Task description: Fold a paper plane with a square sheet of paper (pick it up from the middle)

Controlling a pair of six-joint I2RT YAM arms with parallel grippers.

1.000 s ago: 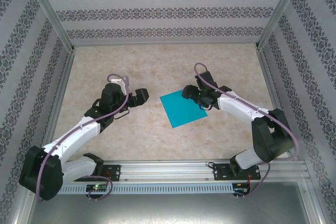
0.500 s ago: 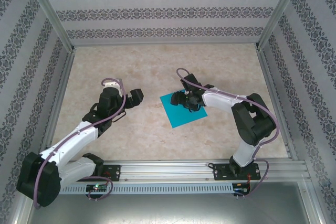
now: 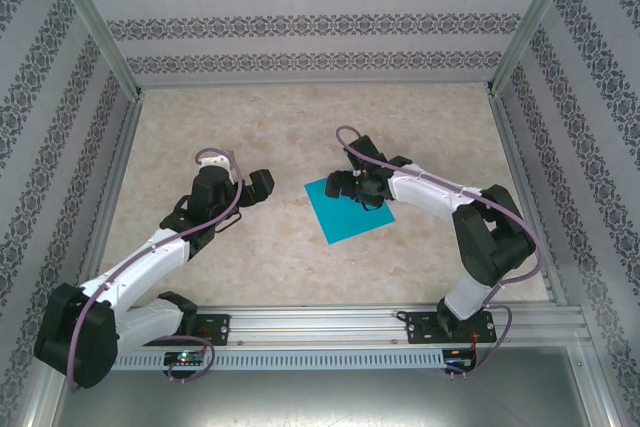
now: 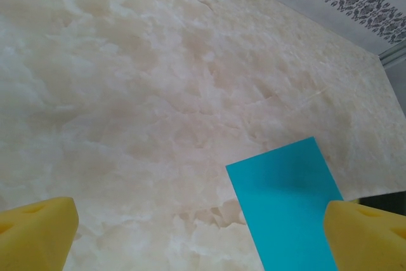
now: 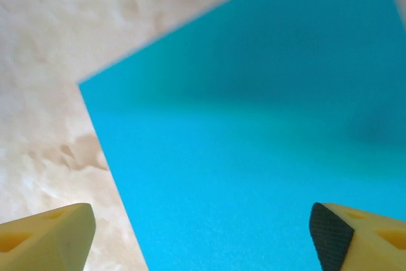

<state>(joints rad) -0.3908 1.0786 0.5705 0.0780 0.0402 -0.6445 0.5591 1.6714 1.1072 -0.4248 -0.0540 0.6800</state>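
Top view, paper: the square sheet of paper (image 3: pixel 350 215) lies flat on the marbled table (image 3: pixel 300 127), a little right of centre, with one corner pointing near.
Top view, right arm: the right gripper (image 3: pixel 345 187) hangs over the far-left part of the sheet, close to its far edge. I cannot tell whether it touches the paper.
Top view, left arm: the left gripper (image 3: pixel 260 187) sits left of the sheet, apart from it and pointing towards it.
Left wrist view: the left gripper (image 4: pixel 200 236) has its yellow pads (image 4: pixel 35 233) spread wide, with bare table between them. The sheet (image 4: pixel 285 207) lies ahead on the right, its edge running to the right pad.
Right wrist view: the right gripper (image 5: pixel 202 239) is spread wide too and grips nothing. The sheet (image 5: pixel 254 144) is directly below and ahead. Its left edge lies just inside the left pad (image 5: pixel 44 236), and one corner shows at upper left.
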